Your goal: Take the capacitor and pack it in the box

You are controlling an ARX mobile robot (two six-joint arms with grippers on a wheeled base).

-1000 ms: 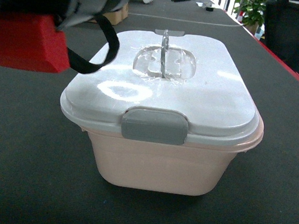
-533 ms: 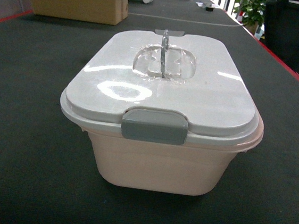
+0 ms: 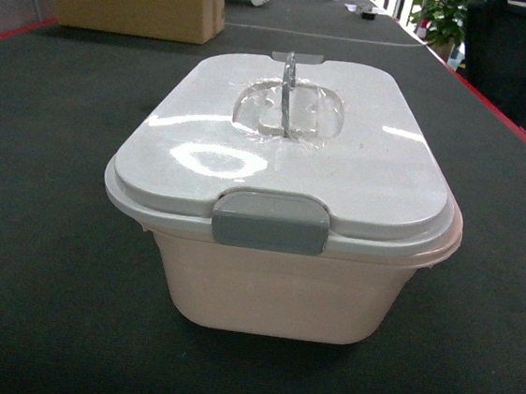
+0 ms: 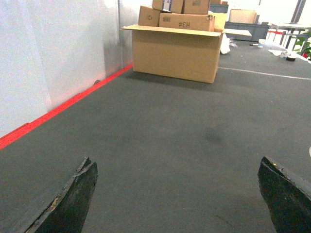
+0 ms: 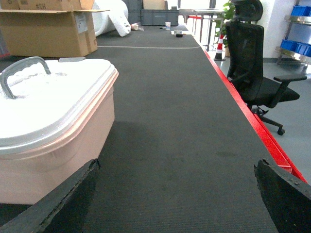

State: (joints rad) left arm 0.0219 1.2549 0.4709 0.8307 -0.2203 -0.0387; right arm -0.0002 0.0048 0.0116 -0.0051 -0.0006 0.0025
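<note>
The head view shows the box (image 3: pixel 285 209) alone in the middle of the frame on the dark bench (image 3: pixel 40 258), with neither arm in sight. Its white lid (image 3: pixel 287 143) is on, the grey latch (image 3: pixel 270 221) faces the camera at the near short end, and the clear handle (image 3: pixel 287 105) stands upright, seen edge-on at the lid's centre. The box's long axis runs from the lower part of the frame toward the top, away from the camera.

Only the right wrist view shows the box from the side: it fills the left of that frame, lid on, handle arched at the upper left. The right tool (image 5: pixel 177 204) has its jaws wide apart at the lower corners, holding nothing, and the box lies just left of it. An office chair (image 5: pixel 255 63) stands at the upper right, beyond the bench's red edge.

The left wrist view does not show the box. The left tool (image 4: pixel 180 199) is spread wide and empty over bare bench, with a cardboard carton (image 4: pixel 177 51) at the top centre.
</note>
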